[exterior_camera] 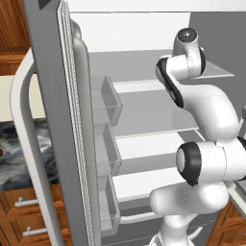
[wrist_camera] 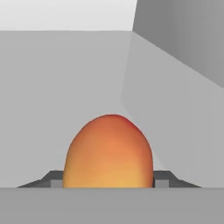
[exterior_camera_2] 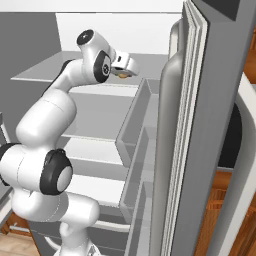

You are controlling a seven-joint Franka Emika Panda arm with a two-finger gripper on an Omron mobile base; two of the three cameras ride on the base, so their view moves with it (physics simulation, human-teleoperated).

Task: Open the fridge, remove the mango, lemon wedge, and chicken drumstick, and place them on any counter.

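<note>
Clamping the claw squarely around the roundish orange-yellow mango, pads touching its three and nine o'clock flanks, then drawing straight back off the white fridge shelf, avoiding door bins.

Orange-yellow mango between the tool fingertips, inside the open white-lined fridge.

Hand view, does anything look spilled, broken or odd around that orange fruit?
Nothing stands out. The roundish orange-yellow mango sits whole between the dark fingertips, inside the clean white-walled grey fridge.
</note>
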